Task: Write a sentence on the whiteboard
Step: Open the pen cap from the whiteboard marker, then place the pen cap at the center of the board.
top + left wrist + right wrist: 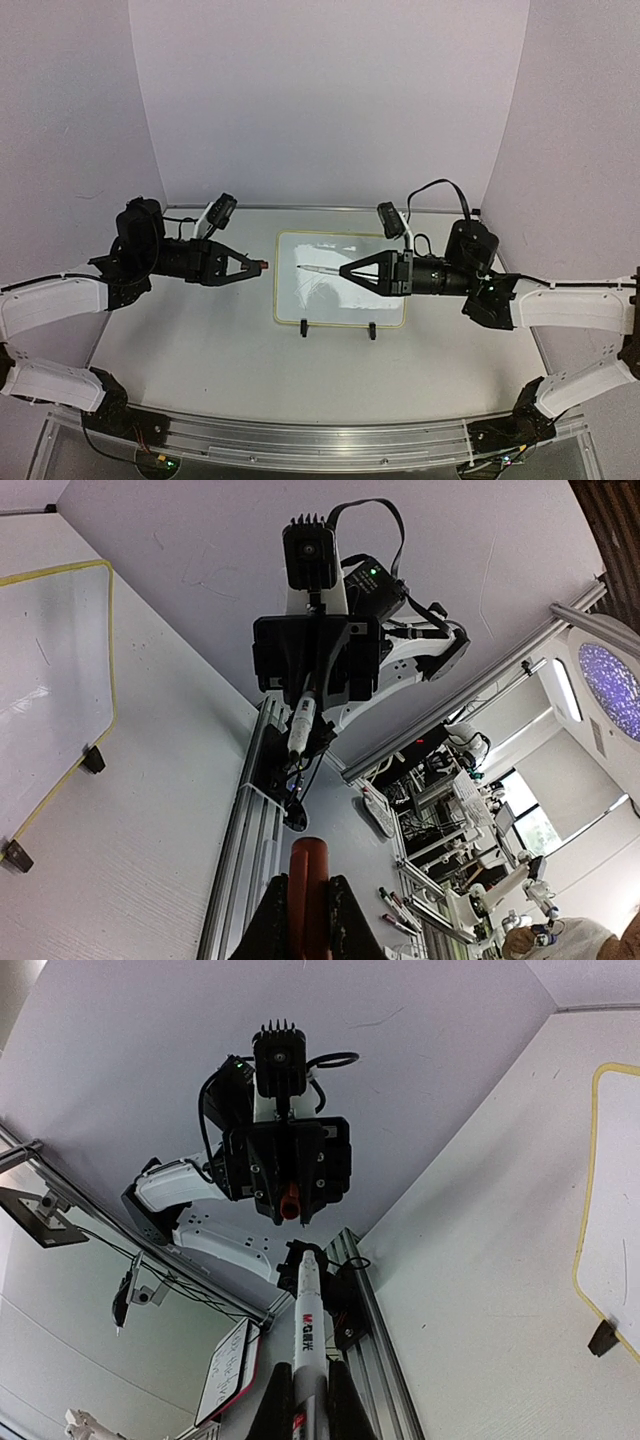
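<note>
— While both arms hang over the table (200, 350), where is the whiteboard (385, 300)?
— Middle of the table, with its two black clips (304, 328) along the six o'clock edge.
— What's in the way of it?
— The right gripper (345, 271), reaching in from three o'clock, covers the middle. It's pinched tight on a marker (318, 269) whose tip points to nine o'clock over the board. Whether the tip touches, I can't tell.
— And the left gripper (252, 267)?
— Off the board at nine o'clock, nipped narrow on a red cap (263, 266). It faces the marker tip but stays apart from it.
— Any writing?
— Only faint grey smudges (318, 292), too faint to read.
</note>
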You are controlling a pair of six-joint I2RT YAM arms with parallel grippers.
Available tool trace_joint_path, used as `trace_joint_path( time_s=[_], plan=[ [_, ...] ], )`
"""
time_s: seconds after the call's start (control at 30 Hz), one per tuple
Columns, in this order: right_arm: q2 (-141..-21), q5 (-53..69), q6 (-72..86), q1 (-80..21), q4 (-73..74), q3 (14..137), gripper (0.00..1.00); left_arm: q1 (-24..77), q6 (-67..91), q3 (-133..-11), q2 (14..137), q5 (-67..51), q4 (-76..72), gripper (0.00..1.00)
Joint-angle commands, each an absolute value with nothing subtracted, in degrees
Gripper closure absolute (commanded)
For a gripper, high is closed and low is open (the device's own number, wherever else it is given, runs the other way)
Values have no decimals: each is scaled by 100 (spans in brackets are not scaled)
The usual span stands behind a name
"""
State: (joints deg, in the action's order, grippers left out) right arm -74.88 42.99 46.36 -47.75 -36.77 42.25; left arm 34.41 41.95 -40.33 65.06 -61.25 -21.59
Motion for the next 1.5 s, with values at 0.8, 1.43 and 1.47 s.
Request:
trace_joint_path(
  time_s=[0.8,1.43,1.47],
  plan=[
    [-5833,1793,3200,-4764,-1090,4018,100,3990,2491,-3499,8127,-2374,557,96],
    [-5824,1619,3084,-4842,-1090,4018,100,3988,2506,-3534,8953,-2466,188,65],
    [-5840,1625,3085,-4846,-1090,4023,100,3984,2495,-3539,8931,-2450,216,60]
  ],
)
